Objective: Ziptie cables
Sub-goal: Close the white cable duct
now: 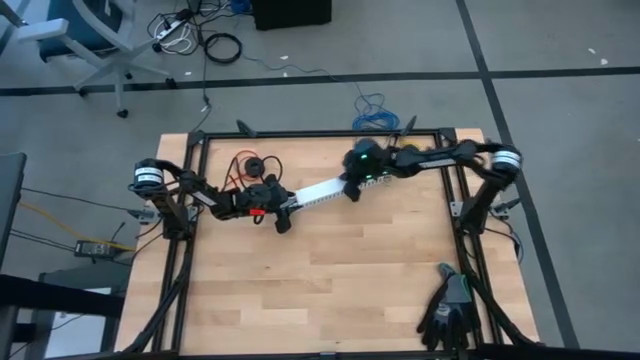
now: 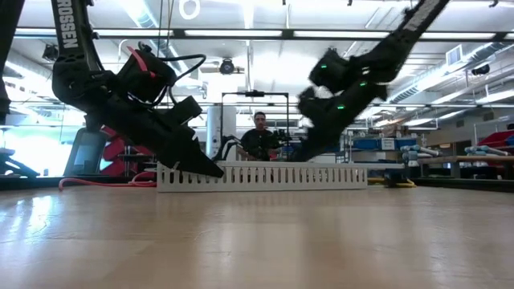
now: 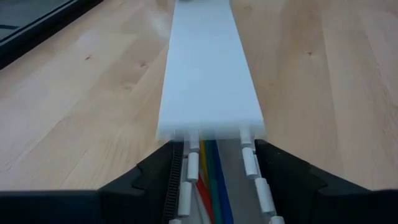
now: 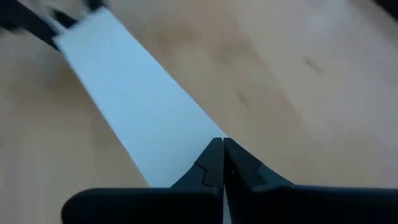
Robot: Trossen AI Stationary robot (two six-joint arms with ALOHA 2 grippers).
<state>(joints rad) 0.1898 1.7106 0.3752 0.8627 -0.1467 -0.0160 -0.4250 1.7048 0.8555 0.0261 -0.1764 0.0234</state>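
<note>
My left end effector [image 3: 214, 180] straddles the near end of the long white slotted plastic channel [image 3: 208, 74], fingers apart around it, its coloured wires [image 3: 211, 186] running lengthwise away toward my pinched-together right end effector [image 4: 222, 163]

Two dark jointed arms (silver collars near their bases), green lights, red cabling.

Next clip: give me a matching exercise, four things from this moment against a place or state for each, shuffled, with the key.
1. left gripper
2. right gripper
3. cables
4. black gloves

a. fingers shut, pressing the channel's white lid
b. lying inside the channel, under the lid
c. near table corner on the right arm's side
d. fingers straddling one end of the channel

Pairs: 1-d, 2-a, 3-b, 4-c
</note>
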